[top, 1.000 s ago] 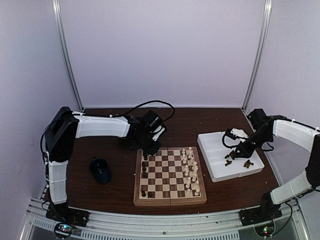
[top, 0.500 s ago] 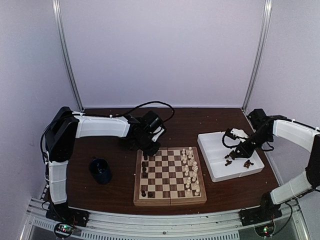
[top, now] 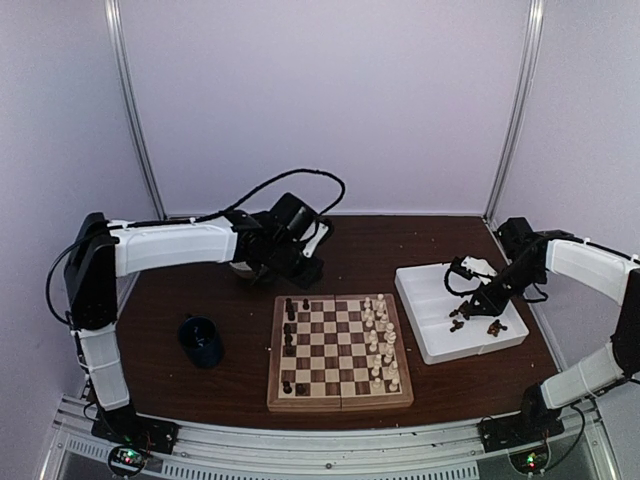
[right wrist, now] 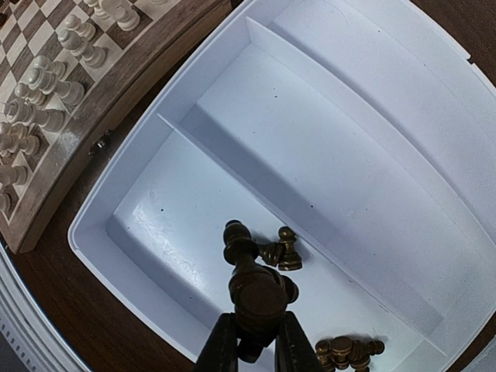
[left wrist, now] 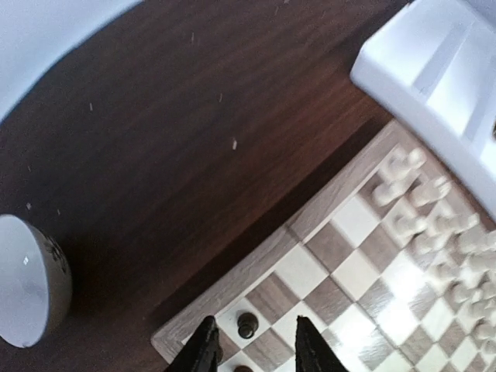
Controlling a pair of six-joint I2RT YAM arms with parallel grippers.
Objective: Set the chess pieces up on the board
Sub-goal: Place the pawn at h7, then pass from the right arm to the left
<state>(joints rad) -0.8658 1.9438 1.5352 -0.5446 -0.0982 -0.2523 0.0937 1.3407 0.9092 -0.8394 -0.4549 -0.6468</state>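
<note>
You're in a lab test cell — plain lavender walls stand behind and beside the dark wooden table. Aluminium posts rise at the table's far corners, and a metal rail along its near edge carries the arm bases.

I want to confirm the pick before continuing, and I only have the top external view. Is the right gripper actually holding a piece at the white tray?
Observer: Yes. The right wrist view shows the right gripper shut on a dark piece over the tray. I cannot tell whether it has left the floor.
Operator: Is the left gripper carrying anything?
Observer: No. In the left wrist view the left gripper is open with nothing between its fingers, above a dark pawn standing on a light square near a corner of the board.
</note>
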